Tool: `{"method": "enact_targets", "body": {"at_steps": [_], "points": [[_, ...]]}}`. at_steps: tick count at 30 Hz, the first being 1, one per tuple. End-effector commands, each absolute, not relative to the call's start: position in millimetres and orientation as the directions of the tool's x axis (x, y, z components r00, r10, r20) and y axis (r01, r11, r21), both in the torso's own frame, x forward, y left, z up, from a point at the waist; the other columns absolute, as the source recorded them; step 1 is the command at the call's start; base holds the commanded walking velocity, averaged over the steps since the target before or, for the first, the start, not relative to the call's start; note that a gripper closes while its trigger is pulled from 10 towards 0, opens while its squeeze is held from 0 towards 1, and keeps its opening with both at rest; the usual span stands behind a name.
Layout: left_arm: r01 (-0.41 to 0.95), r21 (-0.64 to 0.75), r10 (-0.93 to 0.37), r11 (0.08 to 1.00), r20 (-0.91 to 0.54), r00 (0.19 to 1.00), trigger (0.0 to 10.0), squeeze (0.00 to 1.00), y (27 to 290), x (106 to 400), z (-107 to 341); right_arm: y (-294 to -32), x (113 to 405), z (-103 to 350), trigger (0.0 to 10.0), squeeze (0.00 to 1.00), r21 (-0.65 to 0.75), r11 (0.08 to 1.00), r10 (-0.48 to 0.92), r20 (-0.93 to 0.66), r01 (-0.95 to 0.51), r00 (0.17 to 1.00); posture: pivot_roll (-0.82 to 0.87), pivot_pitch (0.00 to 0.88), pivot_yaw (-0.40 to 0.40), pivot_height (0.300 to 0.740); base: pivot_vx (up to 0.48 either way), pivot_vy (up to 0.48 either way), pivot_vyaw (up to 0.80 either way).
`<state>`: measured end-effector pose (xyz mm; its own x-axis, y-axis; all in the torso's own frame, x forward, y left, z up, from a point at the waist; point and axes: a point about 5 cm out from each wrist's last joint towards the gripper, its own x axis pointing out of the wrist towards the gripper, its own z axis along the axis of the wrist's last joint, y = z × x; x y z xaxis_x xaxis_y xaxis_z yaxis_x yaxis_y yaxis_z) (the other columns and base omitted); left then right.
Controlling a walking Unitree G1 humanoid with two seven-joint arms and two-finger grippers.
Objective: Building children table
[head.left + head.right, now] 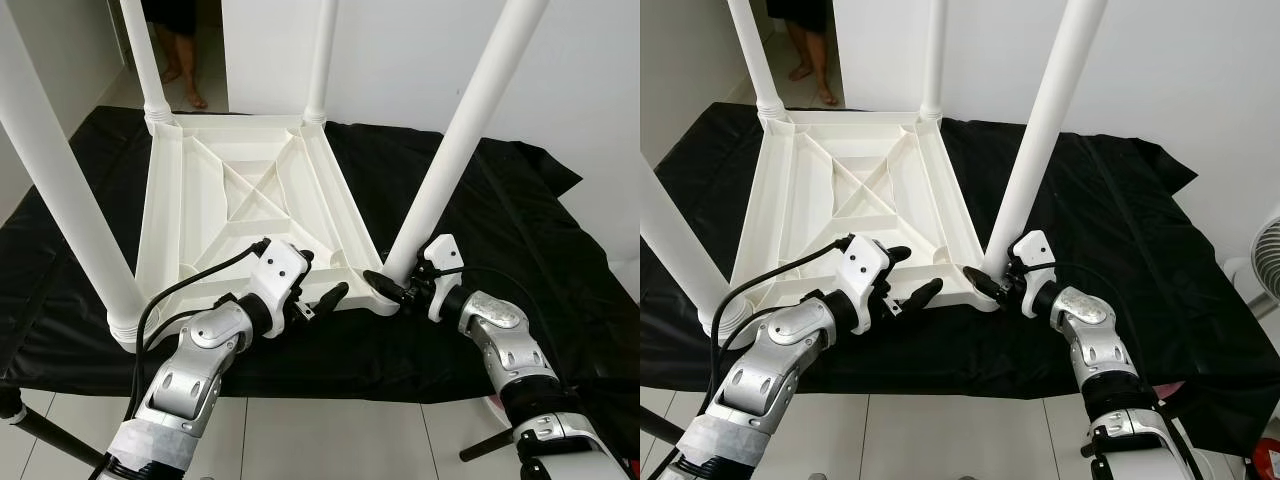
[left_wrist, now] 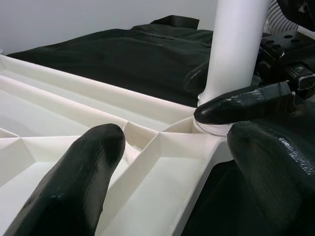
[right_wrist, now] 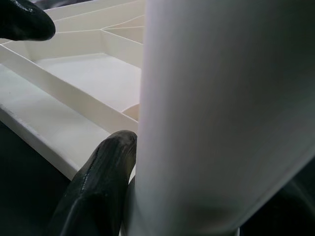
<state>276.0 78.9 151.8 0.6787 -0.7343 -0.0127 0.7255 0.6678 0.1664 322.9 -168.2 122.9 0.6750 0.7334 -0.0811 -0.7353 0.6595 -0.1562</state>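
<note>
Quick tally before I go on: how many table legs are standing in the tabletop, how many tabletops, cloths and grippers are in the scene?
White table legs: 4
White tabletop, upside down: 1
Black cloth under it: 1
Grippers at the near right corner: 2, left gripper and right gripper
Total: 8

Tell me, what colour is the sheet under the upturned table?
Black. The sheet shows best in the left eye view.

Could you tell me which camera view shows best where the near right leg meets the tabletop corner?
The left wrist view: the leg seats in the tabletop corner socket, with the right tool at its base. Both eye views show that joint small and partly hidden. The right wrist view shows the leg blurred.
</note>
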Motion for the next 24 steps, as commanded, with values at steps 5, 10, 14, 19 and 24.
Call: {"method": "enact_targets", "body": {"at_steps": [5, 10, 14, 19, 24], "points": [[0.708, 0.152, -0.714, 0.690, -0.020, 0.700, 10.0, 0.00, 76.3, 273.9, 148.7, -168.8, 317.2, 115.2, 10.0, 0.00, -0.117, 0.708, 0.694, -0.068, -0.697, 0.717, -0.01, 0.000, -0.097, 0.740, 0.000, 0.000, 0.00], [0.711, 0.152, -0.717, 0.686, -0.024, 0.697, 10.0, 0.00, 76.1, 273.0, 147.4, -166.5, 318.7, 115.2, 10.0, 0.00, -0.120, 0.810, 0.574, -0.038, -0.574, 0.818, -0.01, 0.000, -0.099, 0.740, 0.000, 0.000, 0.00], [0.712, 0.153, -0.718, 0.685, -0.024, 0.696, 10.0, 0.00, 76.2, 272.9, 147.1, -157.1, 313.9, 114.9, 10.0, 0.00, -0.121, 0.852, 0.512, -0.004, -0.509, 0.859, -0.01, 0.000, -0.103, 0.740, 0.000, 0.000, 0.00], [0.713, 0.152, -0.719, 0.684, -0.024, 0.695, 10.0, 0.00, 75.6, 273.2, 146.9, -147.3, 308.7, 111.8, 10.0, 0.00, -0.099, 0.913, 0.398, 0.004, -0.395, 0.918, -0.02, 0.000, -0.101, 0.740, 0.000, 0.000, 0.00], [0.718, 0.153, -0.723, 0.679, -0.026, 0.690, 10.0, 0.00, 74.9, 272.7, 146.3, -140.8, 303.5, 109.7, 10.0, 0.00, -0.049, 0.958, 0.284, -0.002, -0.284, 0.959, -0.02, 0.000, -0.103, 0.740, 0.000, 0.000, 0.00]]}}
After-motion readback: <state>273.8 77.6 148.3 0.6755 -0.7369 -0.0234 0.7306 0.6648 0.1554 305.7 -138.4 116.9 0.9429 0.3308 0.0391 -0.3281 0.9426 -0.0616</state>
